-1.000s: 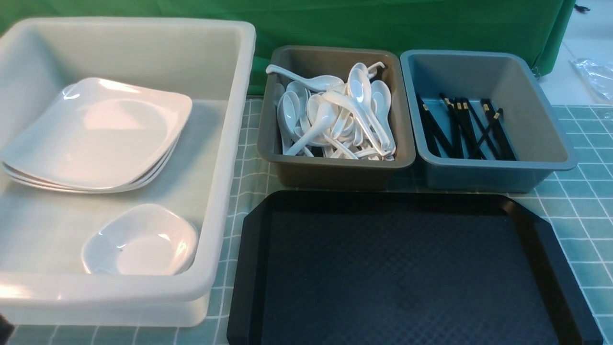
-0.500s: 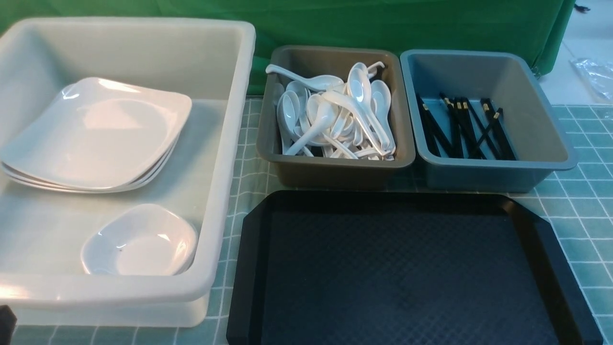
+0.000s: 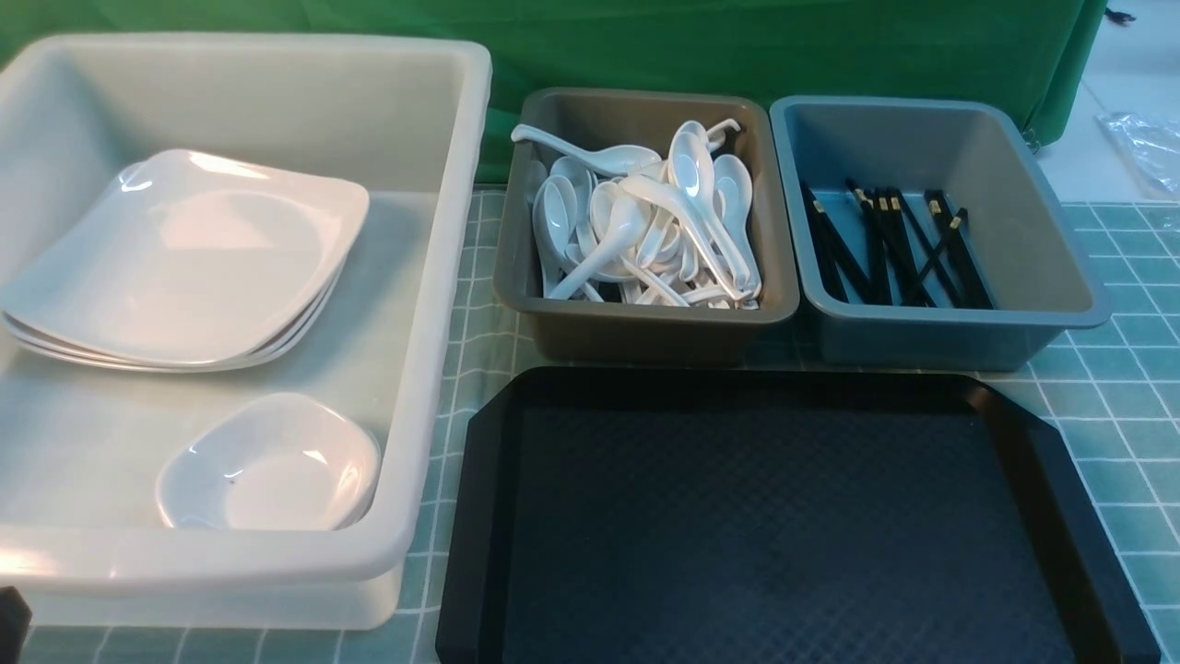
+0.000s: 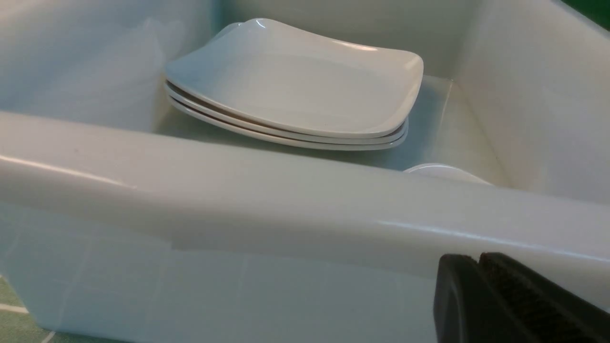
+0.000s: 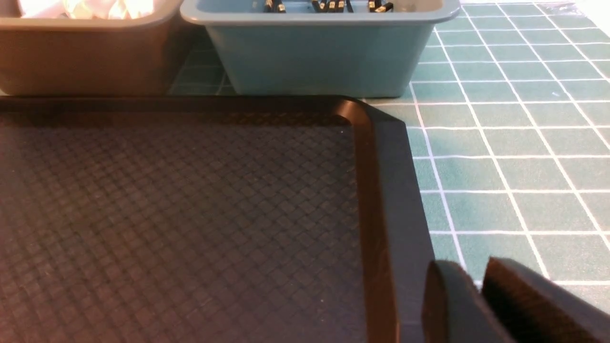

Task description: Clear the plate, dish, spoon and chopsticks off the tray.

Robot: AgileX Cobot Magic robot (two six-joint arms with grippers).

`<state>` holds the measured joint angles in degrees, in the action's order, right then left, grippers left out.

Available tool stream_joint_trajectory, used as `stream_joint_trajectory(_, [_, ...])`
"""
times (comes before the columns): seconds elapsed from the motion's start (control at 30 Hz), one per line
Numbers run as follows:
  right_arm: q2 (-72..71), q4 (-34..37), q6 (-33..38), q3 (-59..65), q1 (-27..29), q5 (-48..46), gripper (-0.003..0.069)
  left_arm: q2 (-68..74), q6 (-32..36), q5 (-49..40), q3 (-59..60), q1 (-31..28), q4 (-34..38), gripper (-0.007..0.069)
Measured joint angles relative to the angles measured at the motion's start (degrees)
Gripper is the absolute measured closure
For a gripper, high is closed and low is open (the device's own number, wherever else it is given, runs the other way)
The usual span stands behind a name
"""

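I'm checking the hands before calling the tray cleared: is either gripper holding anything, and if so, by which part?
Nothing is held: the left gripper is shut on nothing, and no item shows between the right gripper's fingers.

Before me, a green cloth (image 3: 369,65) as backdrop, hanging behind the bins; a pale grid-patterned cloth (image 3: 1115,387) beneath, green-blue with white lines; a large white tub (image 3: 452,277) on my left; a brown-grey bin (image 3: 636,332) beside it, a little apart; a blue-grey bin (image 3: 959,341) just right of that one, rims close together; far right, clear crinkled plastic (image 3: 1143,148) lying near the cloth's edge; a small dark object (image 3: 1120,17) on the white surface (image 3: 1129,69) beyond, too small for me to identify.
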<state>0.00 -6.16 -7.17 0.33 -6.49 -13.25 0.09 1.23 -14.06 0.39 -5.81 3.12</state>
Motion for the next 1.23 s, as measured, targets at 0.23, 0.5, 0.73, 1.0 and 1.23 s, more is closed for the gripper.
stream_joint_trajectory(0.23, [0.0,0.0,0.0,0.0,0.0,0.0,0.0498,0.0,-0.1,0.0,0.0,0.0,0.0,0.0607])
stream_joint_trajectory(0.5, [0.0,0.0,0.0,0.0,0.0,0.0,0.048,0.0,-0.1,0.0,0.0,0.0,0.0,0.0607])
stream_joint_trajectory(0.73, [0.0,0.0,0.0,0.0,0.0,0.0,0.0466,0.0,-0.1,0.0,0.0,0.0,0.0,0.0607])
stream_joint_trajectory(1.0, [0.0,0.0,0.0,0.0,0.0,0.0,0.0445,0.0,-0.1,0.0,0.0,0.0,0.0,0.0607])
stream_joint_trajectory(1.23, [0.0,0.0,0.0,0.0,0.0,0.0,0.0424,0.0,-0.1,0.0,0.0,0.0,0.0,0.0607])
